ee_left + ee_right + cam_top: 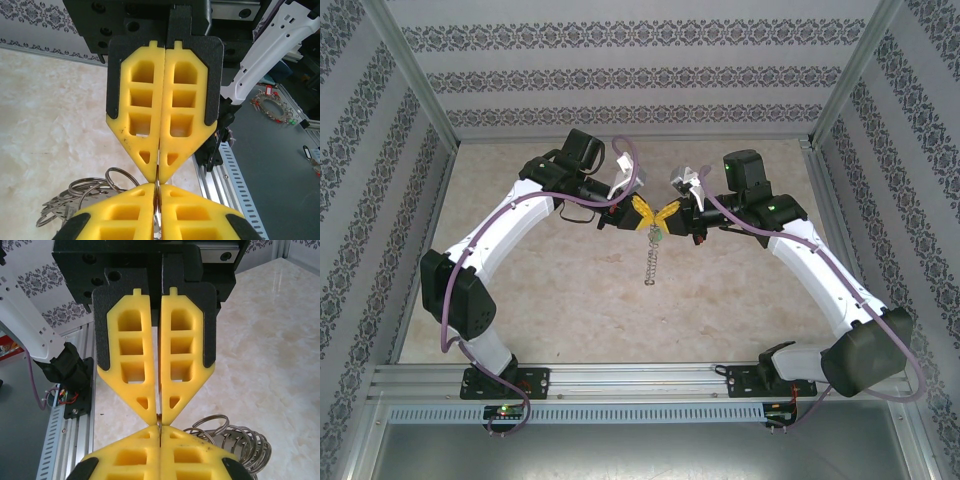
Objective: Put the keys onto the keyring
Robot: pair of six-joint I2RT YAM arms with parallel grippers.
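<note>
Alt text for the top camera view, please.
The left claw and right claw meet tip to tip over the table, the left not quite shut and the right shut on the keyring, which trails from them like a silvery chain.

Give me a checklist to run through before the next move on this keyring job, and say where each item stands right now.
1. Right gripper shut on the keyring: ok, its fingers pinch the thin ring edge.
2. Left gripper gripping the same edge: not yet, fingers all but together on it.
3. Keyring hanging free below the meeting fingertips: ok in the top view.
4. Keyring clear of the table: ok.
5. Room between the grippers to thread a key: not ok, they meet tip to tip.
6. Green key located: ok, just below the meeting fingertips.
</note>
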